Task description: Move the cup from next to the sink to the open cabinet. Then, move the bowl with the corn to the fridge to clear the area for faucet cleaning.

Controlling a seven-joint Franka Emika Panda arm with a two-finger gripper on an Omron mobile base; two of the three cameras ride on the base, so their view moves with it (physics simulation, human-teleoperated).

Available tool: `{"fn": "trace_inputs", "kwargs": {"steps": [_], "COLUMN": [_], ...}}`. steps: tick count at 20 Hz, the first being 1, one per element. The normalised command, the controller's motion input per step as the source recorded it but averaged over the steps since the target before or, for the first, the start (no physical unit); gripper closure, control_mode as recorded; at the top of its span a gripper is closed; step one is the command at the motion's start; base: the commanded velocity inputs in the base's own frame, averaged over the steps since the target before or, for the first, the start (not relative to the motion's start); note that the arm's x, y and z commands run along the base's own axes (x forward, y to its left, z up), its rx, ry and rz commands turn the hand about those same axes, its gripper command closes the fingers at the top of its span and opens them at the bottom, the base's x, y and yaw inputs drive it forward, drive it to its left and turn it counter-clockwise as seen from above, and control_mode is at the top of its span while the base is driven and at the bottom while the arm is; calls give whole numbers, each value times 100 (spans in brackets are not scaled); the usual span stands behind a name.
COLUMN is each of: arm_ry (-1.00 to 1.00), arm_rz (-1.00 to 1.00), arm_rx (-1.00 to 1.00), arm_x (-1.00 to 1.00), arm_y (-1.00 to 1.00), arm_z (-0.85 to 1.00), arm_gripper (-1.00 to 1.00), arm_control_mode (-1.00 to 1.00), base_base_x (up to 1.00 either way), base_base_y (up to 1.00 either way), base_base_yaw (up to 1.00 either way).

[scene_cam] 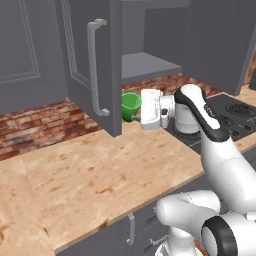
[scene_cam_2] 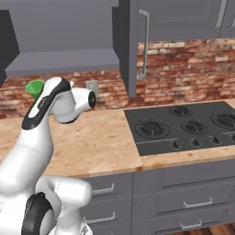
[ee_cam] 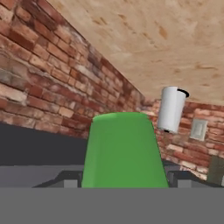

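My two-finger gripper (ee_cam: 124, 183) is closed on the small bright green tapered cup (scene_cam: 131, 106), holding it in the air above the wooden counter (scene_cam: 100, 175), just below the grey shelf (scene_cam: 147, 65) of the open dark grey wall cabinet (scene_cam: 95, 60), near the brick wall (scene_cam: 40, 125).

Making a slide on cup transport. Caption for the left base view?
Gripper carries the green cup below the open cabinet's shelf.

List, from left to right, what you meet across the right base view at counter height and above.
Cup → wall outlet → open cabinet door with its bar handle → stove.
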Motion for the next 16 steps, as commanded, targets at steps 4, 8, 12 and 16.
{"fn": "trace_inputs", "kwargs": {"steps": [4, 8, 12, 16], "arm_ry": [0, 9, 27, 11], "arm_rz": [-31, -27, -22, -3], "arm_rx": [8, 21, 26, 10], "arm_x": [13, 4, 13, 4], "arm_y": [0, -6, -18, -7], "arm_z": [100, 99, 95, 36], "arm_gripper": [100, 100, 100, 100], "arm_control_mode": [-100, -100, -100, -100], "base_base_x": [0, 0, 0, 0], "base_base_y": [0, 0, 0, 0], "base_base_yaw": [0, 0, 0, 0]}}
